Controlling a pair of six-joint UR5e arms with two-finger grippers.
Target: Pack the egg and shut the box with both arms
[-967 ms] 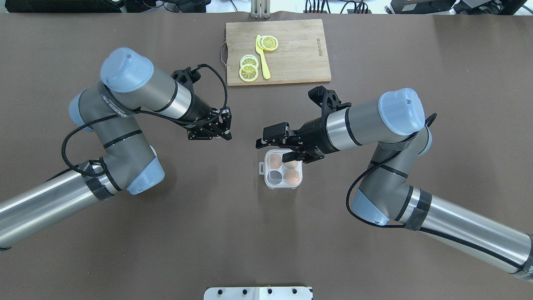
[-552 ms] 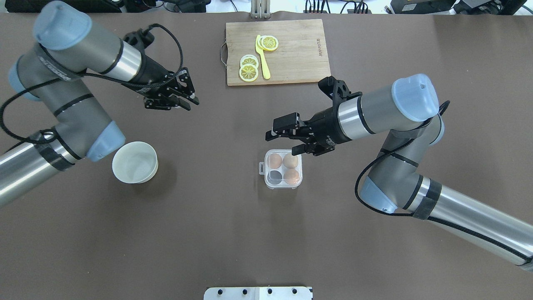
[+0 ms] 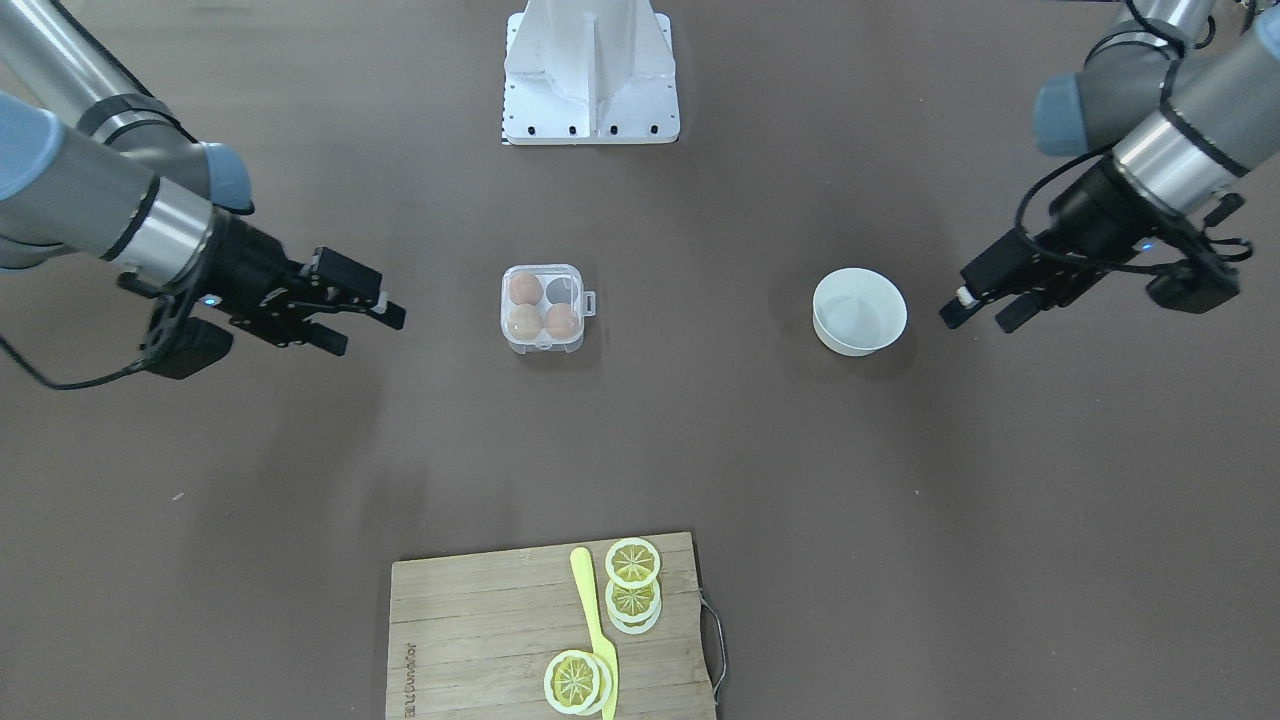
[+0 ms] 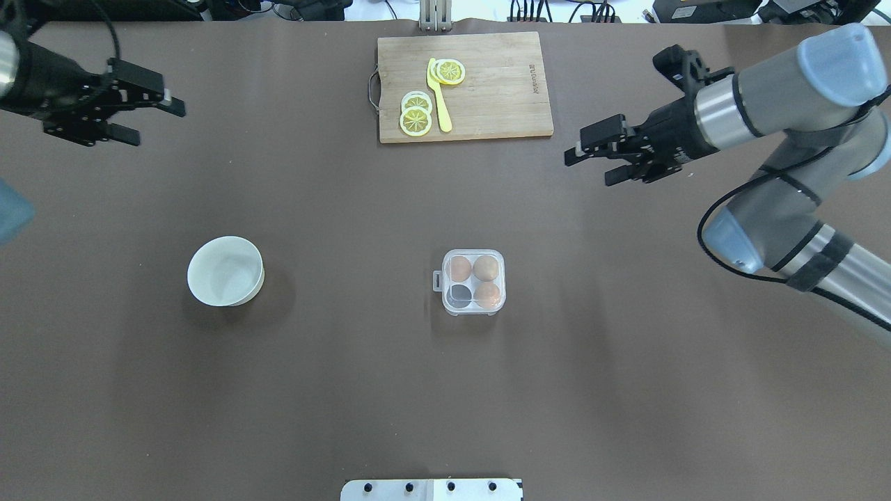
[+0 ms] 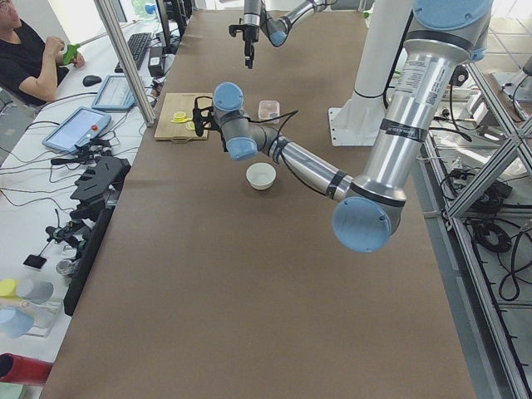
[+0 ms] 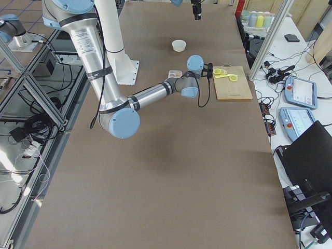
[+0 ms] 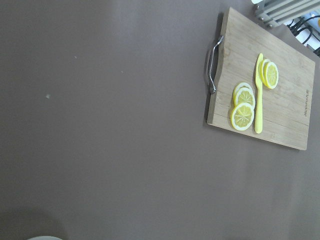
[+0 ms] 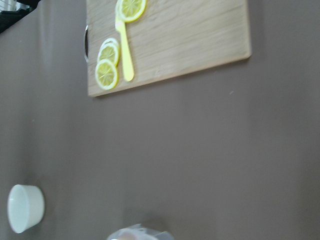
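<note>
Three eggs sit in the box at the centre of the worktop; its 7 o'clock cup is bare and the lid seems shut. Left gripper at 10 o'clock and right gripper at 2 o'clock hang well clear, jaws open and empty, likely to leave the box unobstructed.

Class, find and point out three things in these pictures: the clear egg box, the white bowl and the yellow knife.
egg box (image 4: 459, 296), overhead view, on its one empty cup.
white bowl (image 4: 225, 273), overhead view, on its bare inside.
yellow knife (image 4: 443, 115), overhead view, on its handle.
</note>
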